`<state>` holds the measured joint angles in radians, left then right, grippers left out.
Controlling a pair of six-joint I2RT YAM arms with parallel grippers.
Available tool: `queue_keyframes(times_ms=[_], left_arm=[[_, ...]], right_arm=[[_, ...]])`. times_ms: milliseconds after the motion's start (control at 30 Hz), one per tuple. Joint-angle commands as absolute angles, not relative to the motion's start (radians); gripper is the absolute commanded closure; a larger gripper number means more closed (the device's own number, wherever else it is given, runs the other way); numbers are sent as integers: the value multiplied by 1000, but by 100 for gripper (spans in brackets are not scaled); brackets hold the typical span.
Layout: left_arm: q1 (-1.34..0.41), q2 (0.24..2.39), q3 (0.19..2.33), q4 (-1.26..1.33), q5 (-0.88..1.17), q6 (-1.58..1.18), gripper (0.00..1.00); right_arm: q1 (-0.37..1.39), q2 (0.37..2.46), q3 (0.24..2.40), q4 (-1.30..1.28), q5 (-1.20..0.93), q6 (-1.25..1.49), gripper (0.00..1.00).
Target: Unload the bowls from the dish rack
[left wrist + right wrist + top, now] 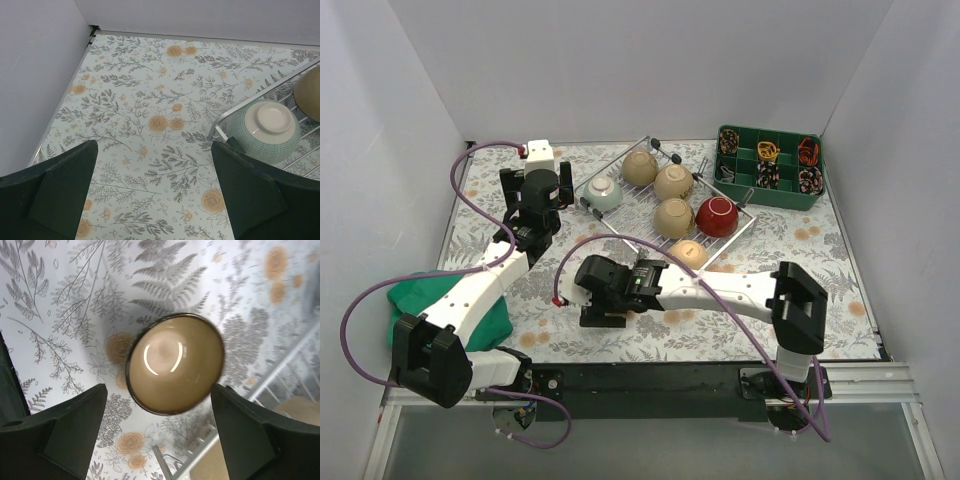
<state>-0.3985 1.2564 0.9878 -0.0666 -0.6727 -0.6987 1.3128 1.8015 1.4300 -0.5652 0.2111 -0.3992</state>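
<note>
Right gripper point(159, 390), jaws wide astride a tan bowl point(175, 362) that sat upright on the surface point(75, 290) beside the rack point(615, 165), apparently unloaded; left gripper point(154, 150), jaws wide, was to the left of the overturned green bowl point(265, 130) in the rack's corner.

The table point(820, 300) is taken in from above and behind the arm bases point(778, 383) by the top view, faced toward the back wall point(640, 70). The far left corner is seen obliquely, nearby, from the left wrist; the dish rack point(260, 96) rim and green bowl point(264, 130) are shared with the top view. A tan bowl point(175, 362) is seen close, from overhead, from the right wrist.
</note>
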Motion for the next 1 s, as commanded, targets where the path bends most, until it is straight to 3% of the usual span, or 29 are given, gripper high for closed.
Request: queue_keyframes(times_ms=[0,400,600,967], left_arm=[[-394,1259,976,-49,-669,-690,2],[-393,1269,979,-52,-646,-701,2],[-394,1279,980,-60,-627,-716,2],[-394,1262,977,-63,-617,-724,2]], right_arm=[[1281,1689,1517,-581,301,-362,7],[996,1634,1611,-595,463,-275,1],[885,1741,1706,-592,537,-224,1],[842,2006,1844,-595,635,-193,2]])
